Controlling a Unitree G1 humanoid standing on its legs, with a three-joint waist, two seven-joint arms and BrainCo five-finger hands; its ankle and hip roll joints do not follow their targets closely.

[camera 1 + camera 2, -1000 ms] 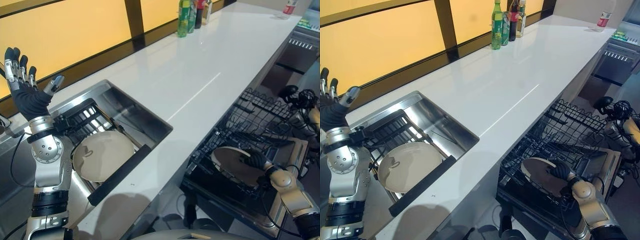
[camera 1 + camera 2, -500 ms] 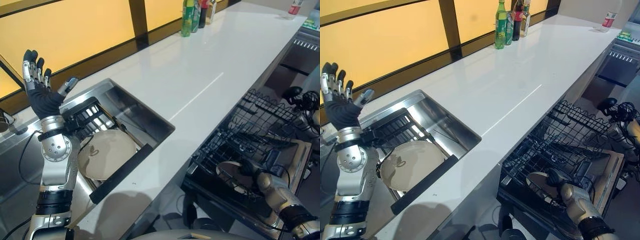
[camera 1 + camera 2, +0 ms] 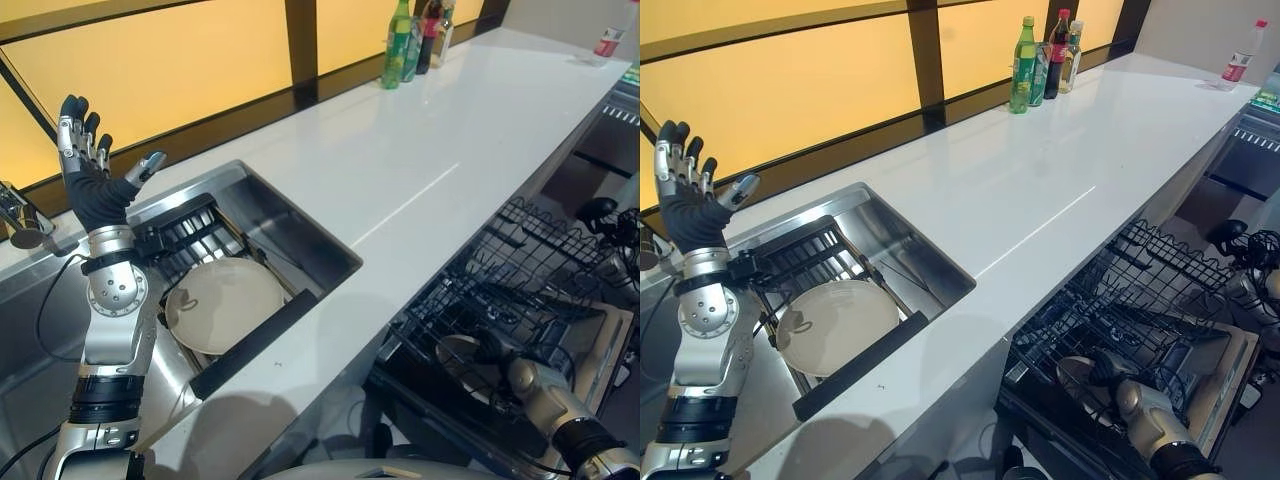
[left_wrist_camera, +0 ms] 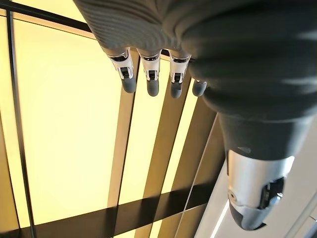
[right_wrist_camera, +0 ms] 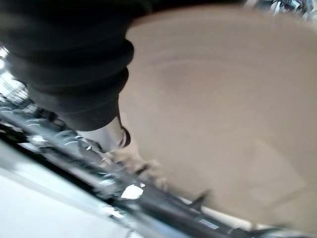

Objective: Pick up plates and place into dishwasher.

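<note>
Right hand [image 3: 492, 347] low in the dishwasher rack [image 3: 520, 270], on a beige plate [image 3: 462, 357] that sits among the wires; cannot tell whether its fingers are curled on the plate. Left hand [image 3: 88, 165] raised above the sink [image 3: 300, 235], fingers straight and spread, holding nothing. Second beige plate [image 3: 225, 304] lies in the sink's black dish rack [image 3: 180, 235].

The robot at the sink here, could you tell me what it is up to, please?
It is loading plates into the dishwasher. The right hand is down in the wire rack, on a beige plate there; its grip is hard to make out. The left hand is raised with fingers spread, holding nothing. Another plate lies in the sink.
</note>
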